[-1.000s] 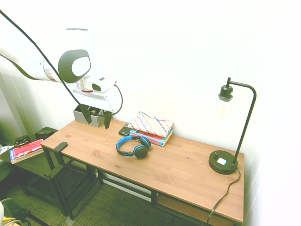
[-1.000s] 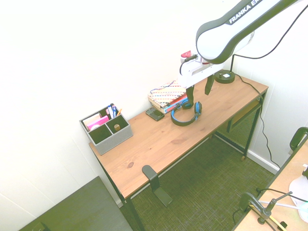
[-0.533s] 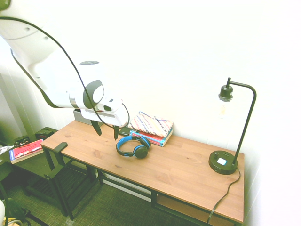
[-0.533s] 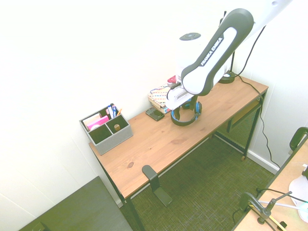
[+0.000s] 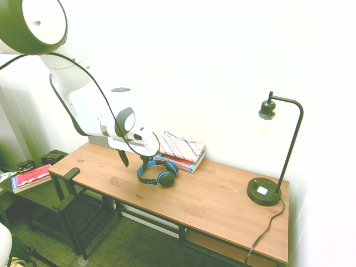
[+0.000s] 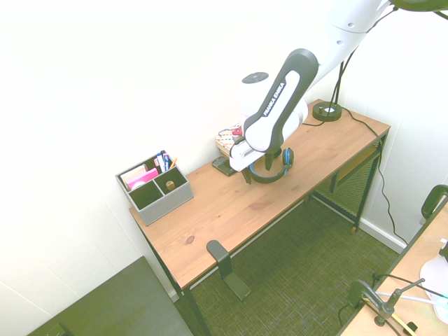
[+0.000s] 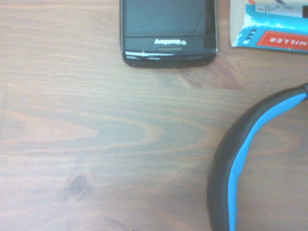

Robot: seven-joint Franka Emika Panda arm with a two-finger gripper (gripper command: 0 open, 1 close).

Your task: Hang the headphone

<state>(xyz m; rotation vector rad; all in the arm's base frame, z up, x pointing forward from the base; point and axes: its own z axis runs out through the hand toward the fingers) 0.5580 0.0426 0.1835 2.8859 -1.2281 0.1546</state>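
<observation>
Headphone (image 5: 158,173) on the bench (image 5: 222,200), before the books (image 5: 182,151); my tool (image 5: 135,162), open and holding nothing, hides part of its band in the first exterior view, and the wrist view cuts it to a curve of dark and blue. Phone (image 7: 168,31) cut off there too, its print upside down; grey organizer (image 5: 100,140) mostly behind my arm. Since the earlier frames I have come lower and nearer the headphone, which has not moved.

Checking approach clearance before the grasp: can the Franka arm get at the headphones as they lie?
Probably yes. The gripper hangs open just above the headband side of the headphones, and nothing lies on them. The books sit close behind, so that side looks tighter.
</observation>
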